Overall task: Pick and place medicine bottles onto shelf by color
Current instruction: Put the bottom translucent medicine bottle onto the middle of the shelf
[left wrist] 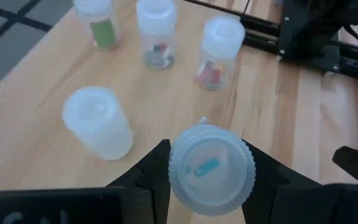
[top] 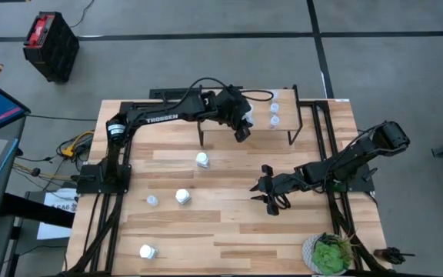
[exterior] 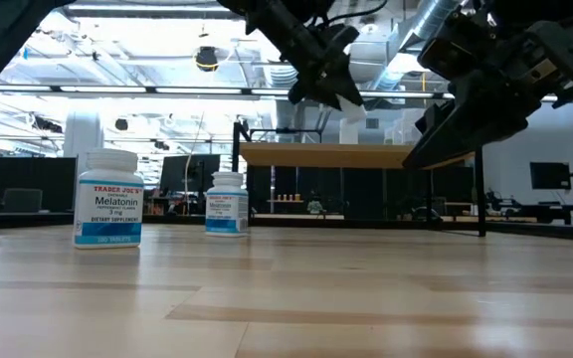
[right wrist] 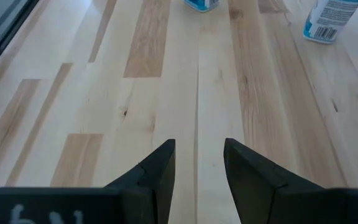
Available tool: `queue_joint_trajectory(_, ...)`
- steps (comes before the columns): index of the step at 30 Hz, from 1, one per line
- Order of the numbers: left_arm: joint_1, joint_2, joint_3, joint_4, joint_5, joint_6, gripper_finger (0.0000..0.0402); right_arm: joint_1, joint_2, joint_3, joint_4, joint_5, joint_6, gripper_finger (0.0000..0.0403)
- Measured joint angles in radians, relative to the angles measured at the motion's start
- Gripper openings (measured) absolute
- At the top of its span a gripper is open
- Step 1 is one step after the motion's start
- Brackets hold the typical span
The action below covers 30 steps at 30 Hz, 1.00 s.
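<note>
Left wrist view: a small pale translucent ribbed-cap bottle (left wrist: 211, 169) is being gripped by the left end effector (left wrist: 207, 177) above the light-wood shelf (left wrist: 55, 74), near four similar bottles. Right end effector (right wrist: 197, 168) is being held open over the wooden surface (right wrist: 104, 93).

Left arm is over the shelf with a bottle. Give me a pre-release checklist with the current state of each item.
1. Bottle gripped: ok. The left gripper has its jaws on both sides of a pale translucent bottle.
2. Over the shelf: ok, high view shows it above the platform.
3. Colour match: ok. The shelf bottles nearby are also translucent, not bright white.
4. Free landing spot: ok, bare wood shows beside the nearest bottle.
5. Height above the surface: low, a little above the shelf.
6. Right gripper clear: ok, jaws open and empty over the table, away from the shelf.
</note>
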Motion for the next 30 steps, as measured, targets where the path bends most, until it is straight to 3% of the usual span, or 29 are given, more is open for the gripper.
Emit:
queue_joint_trajectory(13,0.003,-0.001,-0.011,-0.045,-0.019,0.027,0.0114,0.0,0.0,0.0,-0.013,0.0,0.024,0.0159)
queue_joint_trajectory(21,0.004,-0.001,-0.011,-0.092,-0.019,0.132,0.0114,0.0,0.0,0.0,-0.014,0.0,0.026,0.0159)
queue_joint_trajectory(26,0.014,-0.001,-0.011,-0.118,-0.125,-0.01,0.0117,0.0,0.0,0.0,-0.014,0.0,0.026,0.0159)
queue_joint_trajectory(30,0.026,-0.001,-0.011,-0.135,-0.148,-0.009,0.0118,0.0,0.0,0.0,-0.014,0.0,0.026,0.0159)
